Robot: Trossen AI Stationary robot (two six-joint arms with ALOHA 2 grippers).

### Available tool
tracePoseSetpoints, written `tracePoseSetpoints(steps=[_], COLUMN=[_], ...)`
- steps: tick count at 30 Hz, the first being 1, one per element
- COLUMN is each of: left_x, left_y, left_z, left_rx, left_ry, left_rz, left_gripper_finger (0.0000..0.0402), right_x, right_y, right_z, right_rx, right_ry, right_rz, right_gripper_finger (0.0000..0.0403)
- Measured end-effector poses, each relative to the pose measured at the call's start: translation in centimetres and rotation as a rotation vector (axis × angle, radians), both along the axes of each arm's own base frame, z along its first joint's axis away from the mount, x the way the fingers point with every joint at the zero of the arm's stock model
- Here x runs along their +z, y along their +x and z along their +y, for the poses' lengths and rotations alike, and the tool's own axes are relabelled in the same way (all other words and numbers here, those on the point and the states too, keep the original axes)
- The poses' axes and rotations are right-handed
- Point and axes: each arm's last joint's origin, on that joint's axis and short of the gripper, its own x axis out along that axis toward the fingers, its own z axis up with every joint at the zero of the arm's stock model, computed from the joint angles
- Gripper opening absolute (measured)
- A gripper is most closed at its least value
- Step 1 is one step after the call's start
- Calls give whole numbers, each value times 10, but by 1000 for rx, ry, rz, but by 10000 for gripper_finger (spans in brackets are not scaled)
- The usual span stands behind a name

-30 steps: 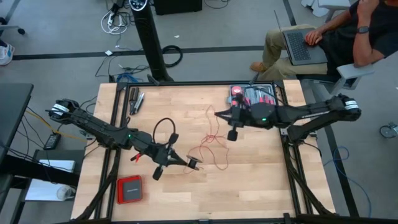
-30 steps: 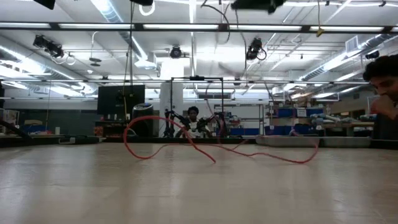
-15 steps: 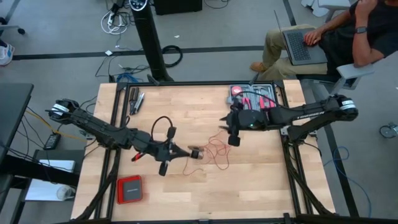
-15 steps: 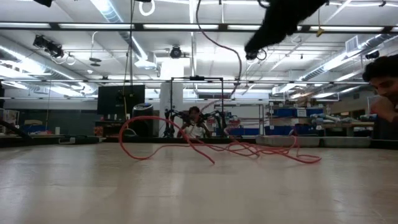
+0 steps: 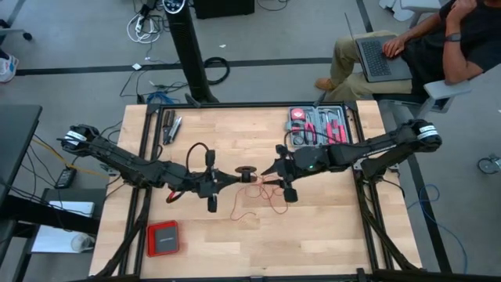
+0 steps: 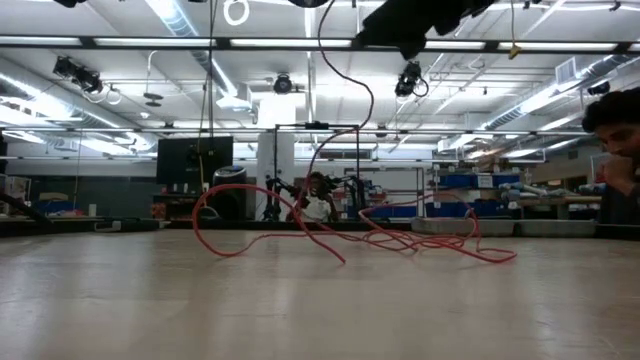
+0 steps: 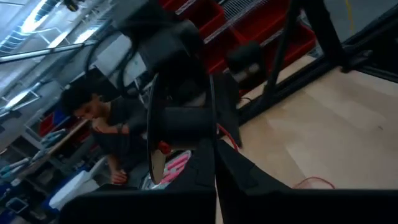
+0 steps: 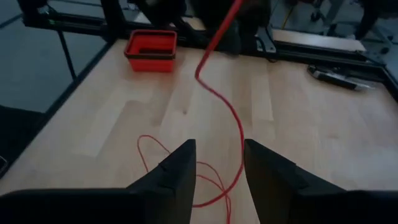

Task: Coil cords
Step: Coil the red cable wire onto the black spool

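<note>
A: Since it's just thin red wire, the cord (image 5: 266, 192) will be light and floppy, springy too. It lies in loose loops near the counter (image 5: 329, 235) centre and won't stay where you put it. Low view shows arcs standing up off the wood (image 6: 330, 235).

B: Where to grab?

A: On a single strand that's lifted clear of the counter, not the tangle. Thin and slick, so I'd guess it slips through a loose pinch. Nothing fragile, though a hard yank could knot it.

B: Near stuff first?

A: Red box (image 5: 163, 237) at the near left corner, well apart from the cord. Not part of this.

B: Left end effector?

A: Left end effector (image 5: 247, 174) sits mid-counter, clamped shut on a small dark spool (image 7: 180, 127). Wrist view shows the spool flanges right at its fingers, some red at the hub. The cord seems to run up to it, can't confirm it's wound on.

B: Right one?

A: Right end effector (image 8: 217, 168) is just right of the spool, facing it, jaws apart. A strand runs between its fingers (image 8: 174, 177) but nothing is pinched, so it holds nothing. The cord loops lie below and just near of it.

B: Far side?

A: Grey tool tray (image 5: 317, 125) at the far right edge, some hand tools (image 5: 171, 125) far left. Person with a laptop beyond the counter.
</note>
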Motion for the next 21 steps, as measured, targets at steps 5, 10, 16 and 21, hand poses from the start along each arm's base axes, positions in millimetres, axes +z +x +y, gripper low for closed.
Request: tracePoseSetpoints(steps=[5, 10, 16, 21], left_x=[2, 3, 3, 3], left_y=[0, 0, 0, 0], left_z=[0, 1, 1, 1], left_rx=[12, 19, 27, 28], left_ry=[0, 4, 5, 4], left_rz=[-22, -31, -30, -32], left_gripper_finger=[0, 0, 0, 0], right_x=[-13, -21, -23, -24], right_y=[12, 21, 22, 22], right_z=[-4, -7, -7, -8], right_rx=[-39, -48, -49, -75], right_ry=[-23, -15, -15, -29], right_rz=[14, 14, 18, 21], right_gripper_finger=[130, 129, 124, 107])
